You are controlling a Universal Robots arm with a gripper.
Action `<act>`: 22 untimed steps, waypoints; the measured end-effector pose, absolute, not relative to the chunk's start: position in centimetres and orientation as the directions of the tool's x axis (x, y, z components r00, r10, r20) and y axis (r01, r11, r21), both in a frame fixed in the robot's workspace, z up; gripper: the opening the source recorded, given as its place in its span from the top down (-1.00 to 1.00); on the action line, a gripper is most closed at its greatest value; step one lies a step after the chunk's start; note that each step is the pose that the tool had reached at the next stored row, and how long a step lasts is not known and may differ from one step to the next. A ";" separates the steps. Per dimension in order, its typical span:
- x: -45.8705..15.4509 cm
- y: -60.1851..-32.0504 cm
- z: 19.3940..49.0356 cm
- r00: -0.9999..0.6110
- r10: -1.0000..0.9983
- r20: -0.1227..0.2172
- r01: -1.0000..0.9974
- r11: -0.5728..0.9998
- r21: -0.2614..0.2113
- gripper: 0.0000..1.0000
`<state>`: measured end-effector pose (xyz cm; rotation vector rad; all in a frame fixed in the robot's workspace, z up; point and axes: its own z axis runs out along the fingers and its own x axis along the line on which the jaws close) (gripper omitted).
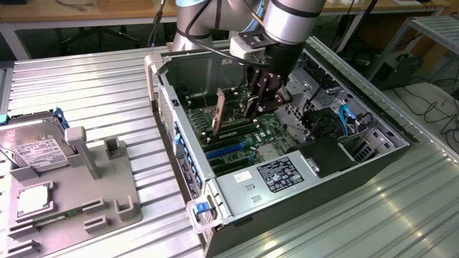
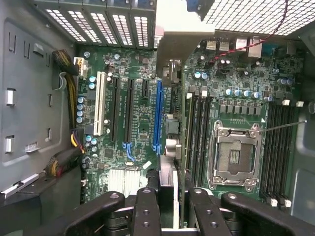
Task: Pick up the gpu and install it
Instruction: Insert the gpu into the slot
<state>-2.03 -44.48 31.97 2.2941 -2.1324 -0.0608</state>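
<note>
My pincer (image 1: pixel 264 102) was clenched on the gpu (image 2: pixel 172 98), held edge-down inside the computer case (image 1: pixel 237 215), above the motherboard (image 2: pixel 142 128). The blue slot (image 2: pixel 158 115) lay at nine o'clock of the card; I judged that offset could seat its edge off-slot and jam.

A ribbed metal table (image 1: pixel 86 91) carries an open computer case (image 1: pixel 237 188), directly beneath the gripper (image 1: pixel 265 99), and a grey parts tray (image 1: pixel 79 199) well off to one side.
</note>
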 end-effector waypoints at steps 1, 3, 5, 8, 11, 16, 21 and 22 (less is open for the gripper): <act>-2.0 -44.5 31.9 0.072 -0.997 -0.022 -0.997 -0.073 0.033 0.44; -2.0 -44.5 31.9 0.072 -0.997 -0.022 -0.997 -0.073 0.033 0.44; -2.0 -44.5 31.7 0.072 -0.997 -0.022 -0.997 -0.073 0.033 0.44; -2.0 -44.5 31.5 0.072 -0.997 -0.022 -0.997 -0.072 0.033 0.44; -2.1 -44.5 31.1 0.067 -0.998 -0.022 -0.997 -0.067 0.027 0.44; -2.1 -44.5 30.3 0.048 -0.999 -0.020 -0.998 -0.049 0.026 0.44; -2.1 -44.4 29.3 -0.014 -1.000 -0.020 -1.000 0.014 0.026 0.44; -2.1 -44.4 29.2 -0.032 -0.999 -0.020 -0.999 0.031 0.026 0.44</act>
